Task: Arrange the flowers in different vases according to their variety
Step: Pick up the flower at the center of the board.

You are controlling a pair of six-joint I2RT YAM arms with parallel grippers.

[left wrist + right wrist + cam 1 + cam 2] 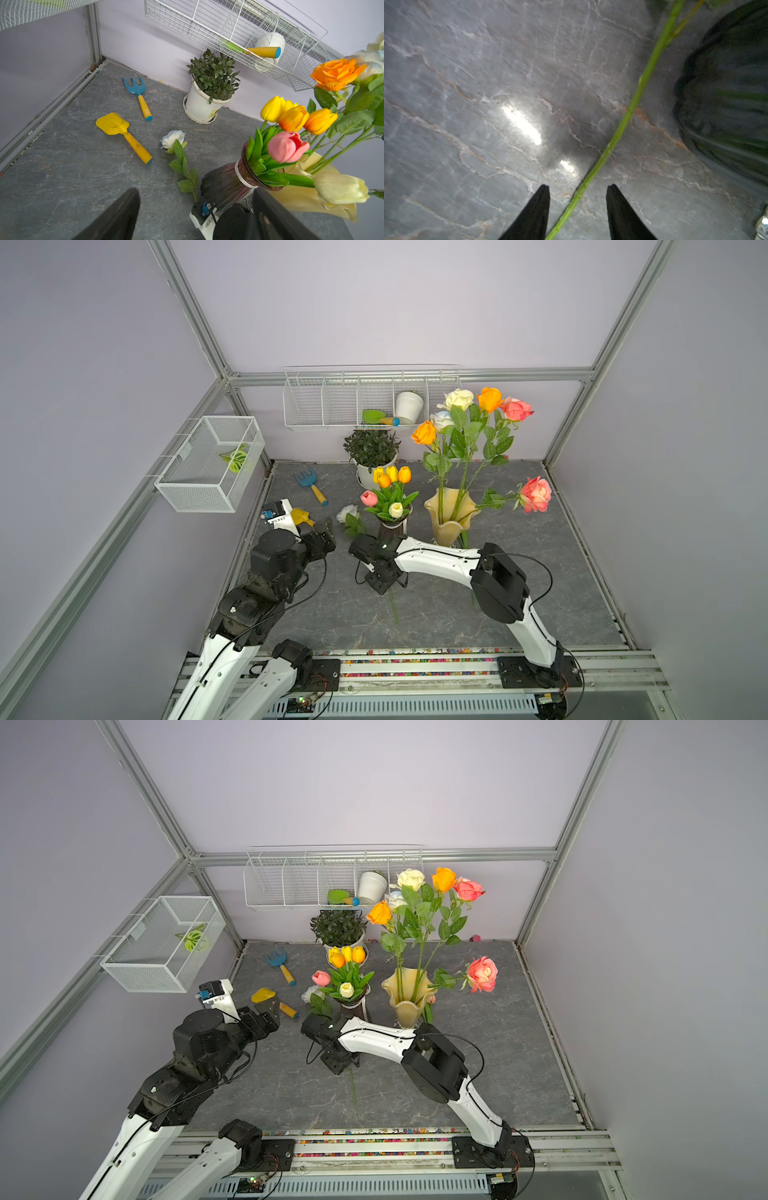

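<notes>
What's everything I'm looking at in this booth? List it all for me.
tulips: six, yellow, orange, pink, cream, in purple vase
roses: six, cream, orange, pink, white-blue, in yellow vase
loose rose: one, white, lying on table
potted plant: one, dark green, at back
rake: one, blue, table
shovel: one, yellow, table
wire shelf: one, white, back wall, holding small white pot, green trowel
mesh basket: one, white, side wall, holding leaf
left fingers: two, black, open
right fingers: two, black, open astride rose stem

purple vase (390, 532): base hidden by right arm (432, 558) | white rose (347, 513): stem partly hidden
</notes>
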